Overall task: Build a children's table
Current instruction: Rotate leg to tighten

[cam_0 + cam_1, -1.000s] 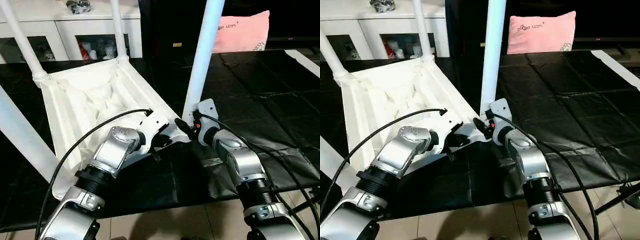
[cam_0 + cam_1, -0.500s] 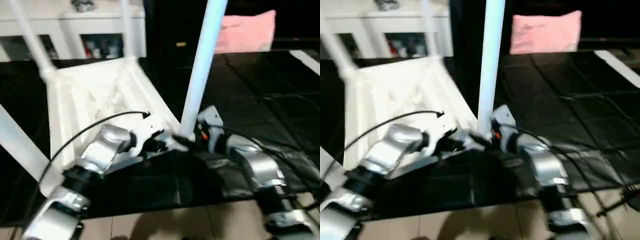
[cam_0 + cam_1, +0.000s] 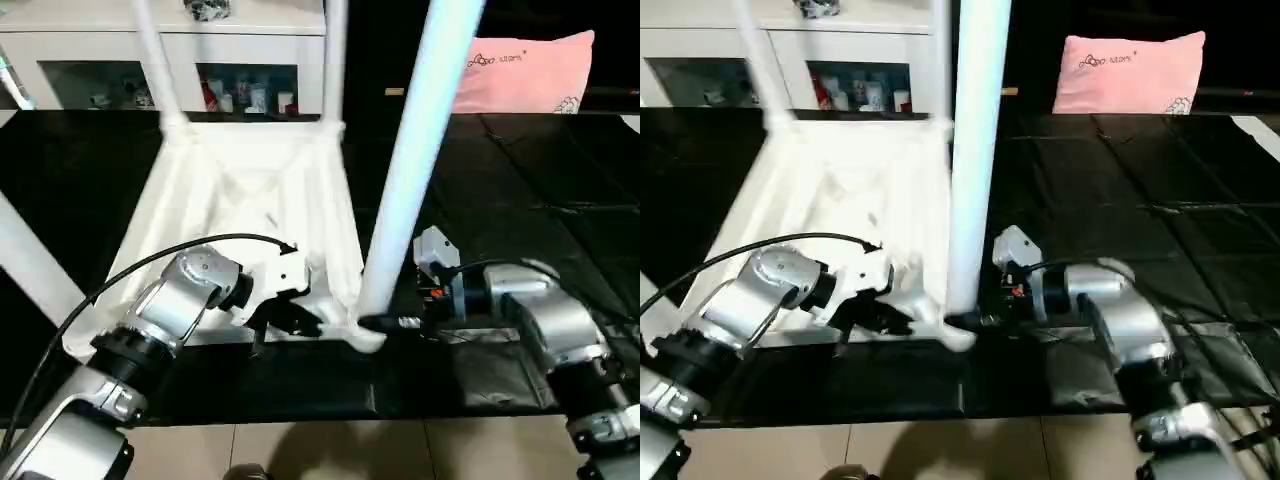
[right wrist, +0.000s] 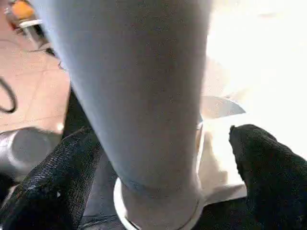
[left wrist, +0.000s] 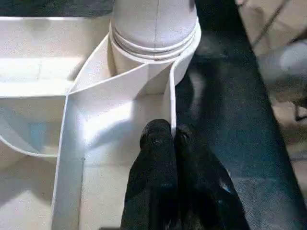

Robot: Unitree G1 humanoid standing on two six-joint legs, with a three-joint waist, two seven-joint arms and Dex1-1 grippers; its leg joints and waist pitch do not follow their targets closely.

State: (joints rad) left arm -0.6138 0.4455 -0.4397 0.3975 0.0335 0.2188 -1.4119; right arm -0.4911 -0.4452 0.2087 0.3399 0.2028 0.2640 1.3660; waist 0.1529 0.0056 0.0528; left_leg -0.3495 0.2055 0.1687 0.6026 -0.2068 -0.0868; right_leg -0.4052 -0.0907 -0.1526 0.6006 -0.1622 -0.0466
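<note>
The white tabletop (image 3: 250, 190) lies upside down on the black mat, ribs up, with white legs standing in its corner sockets. The near-right leg (image 3: 410, 180) rises from the corner socket (image 5: 153, 43) closest to me. My left gripper (image 3: 300, 318) is shut on the tabletop's thin rim wall (image 5: 170, 96) just beside that socket. My right gripper (image 3: 385, 322) sits low at the leg's base, open, with one black finger (image 4: 53, 182) on each side of the leg (image 4: 139, 96) and a gap showing beside the other finger (image 4: 264, 163).
A white glass-doored cabinet (image 3: 120, 70) stands behind the mat, and a pink pillow (image 3: 530, 70) lies at the back right. The black mat (image 3: 520, 200) ends near my forearms, with beige floor (image 3: 300, 450) below. Two far legs (image 3: 155, 60) stand upright, and another leg (image 3: 30, 260) slants at the left.
The head camera has swung, so the whole scene sits differently. My right gripper's fingers have spread apart around the leg's base. The left gripper has kept its hold on the rim.
</note>
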